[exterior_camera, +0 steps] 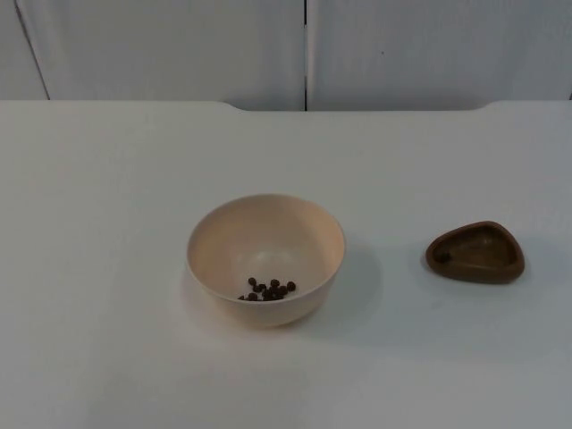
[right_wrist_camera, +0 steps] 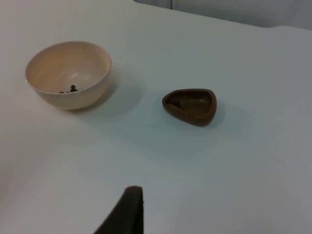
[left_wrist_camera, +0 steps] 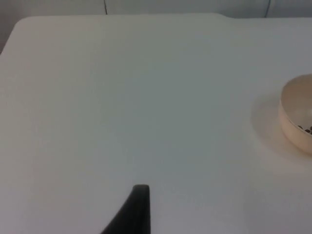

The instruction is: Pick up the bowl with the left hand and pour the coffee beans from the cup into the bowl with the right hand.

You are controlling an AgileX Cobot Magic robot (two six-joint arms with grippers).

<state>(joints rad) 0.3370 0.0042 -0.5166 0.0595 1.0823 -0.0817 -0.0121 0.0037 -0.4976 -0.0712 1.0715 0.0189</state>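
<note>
Bench: white bench [exterior_camera: 107, 268] before grey partition.
Bowl: cream bowl [exterior_camera: 265, 257], upright mid-bench, holding dark coffee beans [exterior_camera: 268, 289].
Cup: brown, rounded-triangular cup [exterior_camera: 475, 252], well apart.
Fingers: both grippers' state cannot be told.

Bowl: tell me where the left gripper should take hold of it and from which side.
Grip the bowl by its rim on the side facing the left arm, one finger inside and one outside. It stands upright and open, its rounded wall too wide to span, so the thin rim looks like the best hold. The beans lie low at the near side, clear of that rim. The brown cup stands apart on the other side.
</note>
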